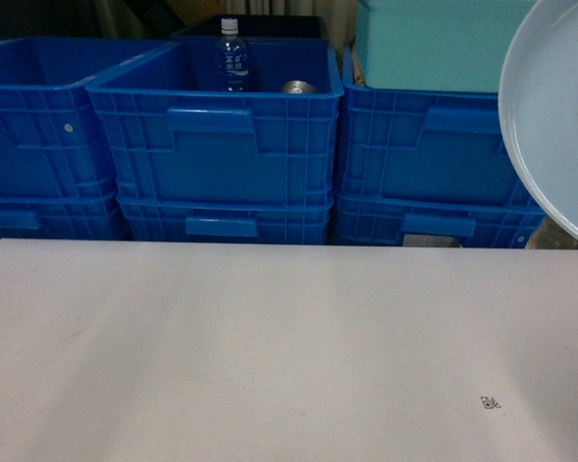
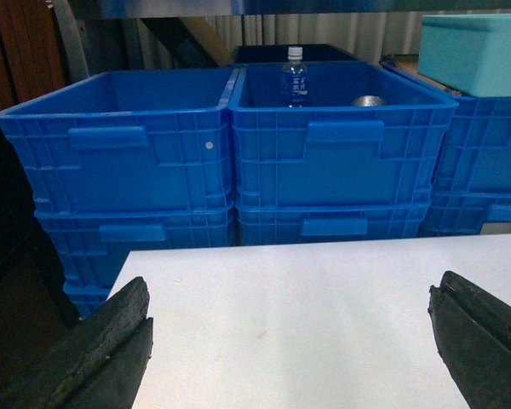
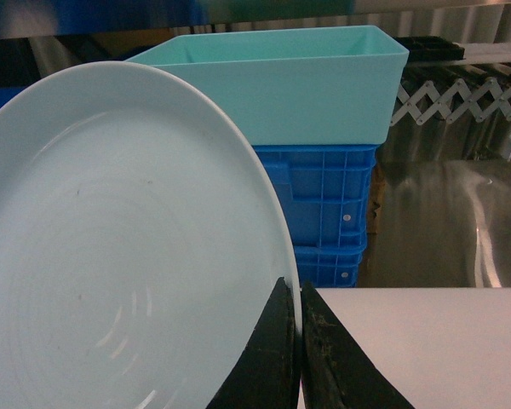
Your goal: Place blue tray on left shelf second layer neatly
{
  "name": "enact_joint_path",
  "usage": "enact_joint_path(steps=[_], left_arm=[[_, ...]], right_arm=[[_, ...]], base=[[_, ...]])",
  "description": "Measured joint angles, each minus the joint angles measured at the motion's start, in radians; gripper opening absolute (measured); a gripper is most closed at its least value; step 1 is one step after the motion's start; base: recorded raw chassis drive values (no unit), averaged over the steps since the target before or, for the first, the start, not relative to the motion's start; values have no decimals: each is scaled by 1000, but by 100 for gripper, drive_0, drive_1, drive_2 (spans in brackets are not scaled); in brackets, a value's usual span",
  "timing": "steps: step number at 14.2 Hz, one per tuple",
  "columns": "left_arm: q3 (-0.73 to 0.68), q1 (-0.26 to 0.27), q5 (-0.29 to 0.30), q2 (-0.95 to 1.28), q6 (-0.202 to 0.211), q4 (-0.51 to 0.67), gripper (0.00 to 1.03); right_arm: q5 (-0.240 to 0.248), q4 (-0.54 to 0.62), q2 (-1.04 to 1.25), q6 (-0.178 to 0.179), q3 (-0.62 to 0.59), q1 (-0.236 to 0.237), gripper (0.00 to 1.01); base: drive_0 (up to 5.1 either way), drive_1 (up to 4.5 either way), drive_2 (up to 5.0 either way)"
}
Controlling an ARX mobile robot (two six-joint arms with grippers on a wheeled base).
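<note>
The pale blue tray (image 1: 557,115) hangs in the air at the right edge of the head view, tilted up on edge above the white table (image 1: 270,346). In the right wrist view the blue tray (image 3: 111,256) fills the left half, and my right gripper (image 3: 299,294) is shut on its rim, one finger on each side. My left gripper (image 2: 289,319) is open above the white table (image 2: 289,298), nothing between its black fingers (image 2: 111,341). The grippers themselves do not show in the head view. A steel shelf rail (image 3: 238,13) runs along the top of the right wrist view; its layers are not discernible.
Stacked dark-blue ribbed crates (image 1: 217,144) stand in a row behind the table; the middle one holds a water bottle (image 1: 232,56) and a metal can (image 1: 298,87). A large teal box (image 1: 433,43) sits on the right crates. Shiny steel panels (image 3: 447,213) lie to the right.
</note>
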Motion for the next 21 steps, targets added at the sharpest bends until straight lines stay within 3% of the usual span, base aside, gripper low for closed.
enact_joint_path(steps=[3,7,11,21], left_arm=[[0,0,0,0,0,0,98],[0,0,0,0,0,0,98],[0,0,0,0,0,0,98],[0,0,0,0,0,0,98]], right_arm=[[-17,29,15,1,-2,24,2],[72,95,78,2,-8,141,2],[66,153,97,24,-33,139,2],[66,153,97,24,-33,140,2]], base=[[0,0,0],[0,0,0],[0,0,0],[0,0,0]])
